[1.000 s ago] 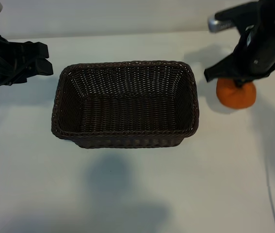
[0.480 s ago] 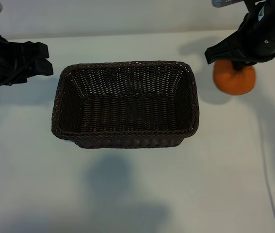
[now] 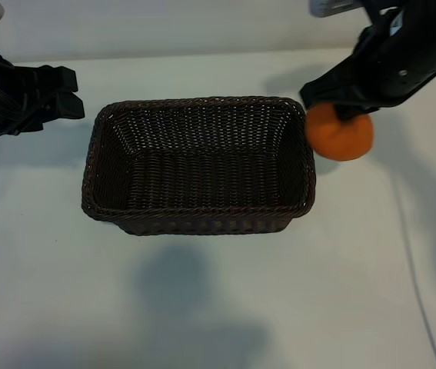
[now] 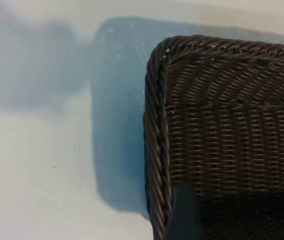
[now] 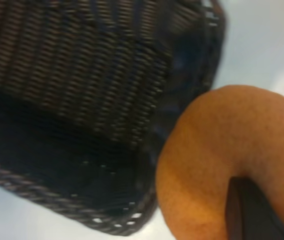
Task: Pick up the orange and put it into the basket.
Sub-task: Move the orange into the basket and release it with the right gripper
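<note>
Since the earlier frame the right gripper (image 3: 346, 115) has carried the orange (image 3: 341, 134) up off the table (image 3: 218, 292) and sideways toward the basket (image 3: 98, 165); the fruit that sat well clear of the wicker now hangs just beside the basket's near end wall, at its upper corner. Pinched at its top by the narrowly closed fingers, the orange hangs directly below the right gripper, with the dark arm body covering its upper edge. From the right wrist, one dark fingertip (image 5: 254, 212) presses into the orange (image 5: 222, 165) peel, and the basket's (image 5: 46, 175) woven rim and interior lie just beyond the fruit. Off past the basket's far end, the left gripper (image 3: 68, 92) sits parked with its fingers spread wide, holding nothing; its wrist view looks down on a corner of the basket (image 4: 154, 150).
</note>
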`<state>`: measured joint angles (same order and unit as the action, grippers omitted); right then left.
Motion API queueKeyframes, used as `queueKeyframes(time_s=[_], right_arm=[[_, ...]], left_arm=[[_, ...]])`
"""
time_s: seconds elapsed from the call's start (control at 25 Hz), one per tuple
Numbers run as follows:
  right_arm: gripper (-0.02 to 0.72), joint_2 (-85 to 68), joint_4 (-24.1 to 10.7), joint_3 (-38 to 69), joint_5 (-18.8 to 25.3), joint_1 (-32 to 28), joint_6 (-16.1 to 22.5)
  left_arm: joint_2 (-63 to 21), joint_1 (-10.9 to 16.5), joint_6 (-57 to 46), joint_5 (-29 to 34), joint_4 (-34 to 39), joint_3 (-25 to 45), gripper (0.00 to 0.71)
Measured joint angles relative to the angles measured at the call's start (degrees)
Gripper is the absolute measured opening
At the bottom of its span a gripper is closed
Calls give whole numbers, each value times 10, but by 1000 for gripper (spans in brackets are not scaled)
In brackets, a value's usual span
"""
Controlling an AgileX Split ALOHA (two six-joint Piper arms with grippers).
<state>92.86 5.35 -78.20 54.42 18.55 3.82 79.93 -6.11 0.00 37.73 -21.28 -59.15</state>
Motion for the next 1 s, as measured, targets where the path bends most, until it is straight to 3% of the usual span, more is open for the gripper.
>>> queueKeyframes(time_s=[0.44,0.68,1.0], right_arm=[[65,0,4,0,-52,94,-1],[65,2,8,0,-81,107,-10],[65,56,9,-32,-65,107,-24]], left_arm=[[0,0,0,1,0,0,589],[0,0,0,2,0,0,589],[0,0,0,2,0,0,589]])
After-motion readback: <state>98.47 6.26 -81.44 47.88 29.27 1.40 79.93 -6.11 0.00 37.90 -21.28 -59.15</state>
